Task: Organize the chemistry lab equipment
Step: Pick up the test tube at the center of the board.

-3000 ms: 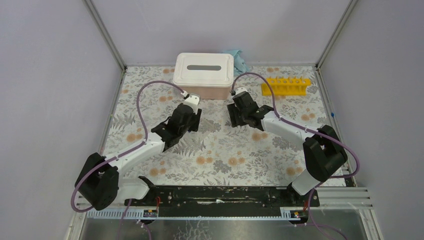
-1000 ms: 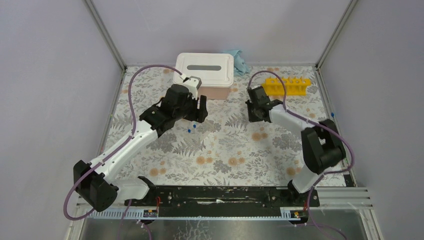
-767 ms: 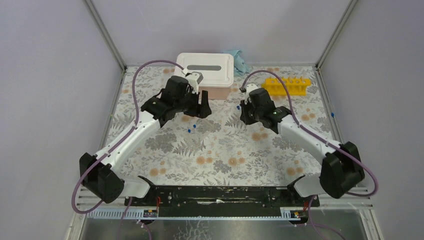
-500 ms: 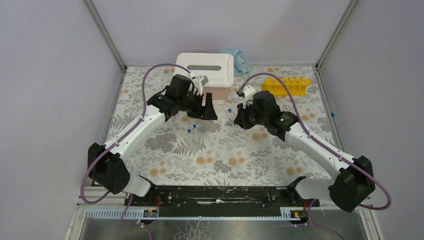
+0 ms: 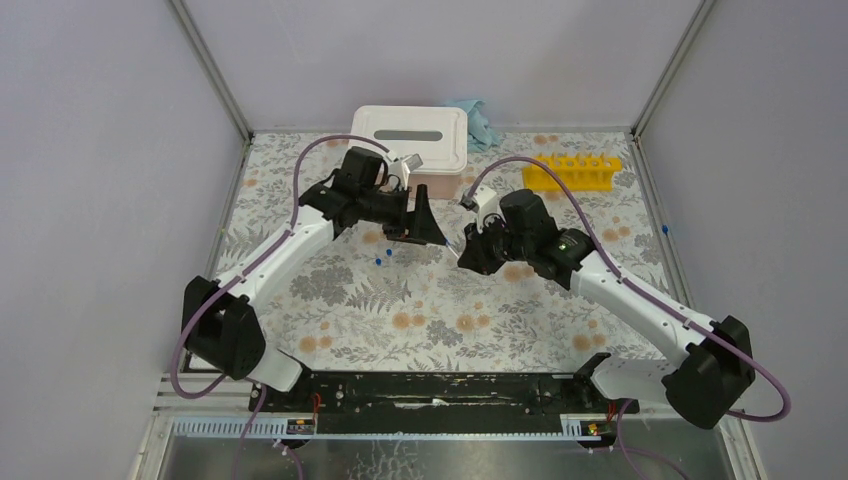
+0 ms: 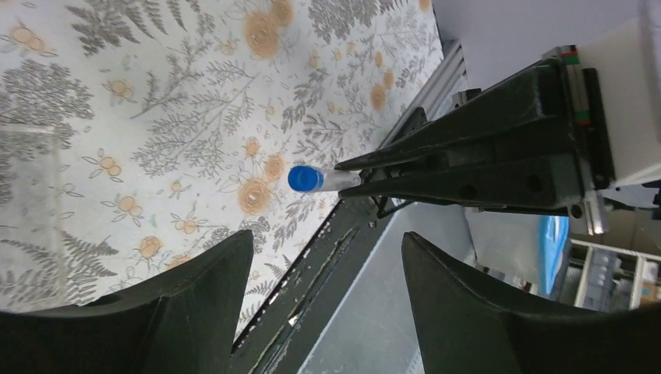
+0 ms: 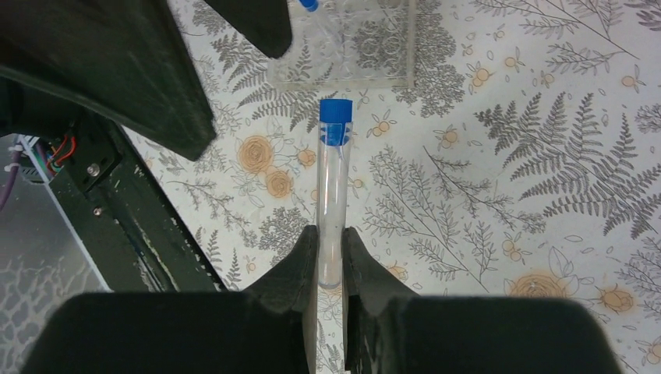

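My right gripper (image 7: pixel 330 248) is shut on the bottom end of a clear tube (image 7: pixel 332 195), whose blue cap (image 7: pixel 335 121) points away from it. From above, the right gripper (image 5: pixel 464 250) hangs over the table's middle, tip to tip with my left gripper (image 5: pixel 422 226). The left gripper (image 6: pixel 326 248) is open and holds nothing; the held tube's blue cap (image 6: pixel 305 178) floats just beyond its fingertips. Two more blue-capped tubes (image 5: pixel 382 254) stand on the table below the left gripper. The yellow test-tube rack (image 5: pixel 572 170) stands at the back right.
A white lidded box (image 5: pixel 410 138) stands at the back centre with a blue cloth (image 5: pixel 481 120) behind it. A clear plastic block (image 7: pixel 343 47) lies on the floral mat (image 5: pixel 440 320) beyond the held tube.
Both arms have swung toward the middle. The right gripper has carried the tube left and nearer, away from the yellow rack; the left gripper has moved right to meet it.
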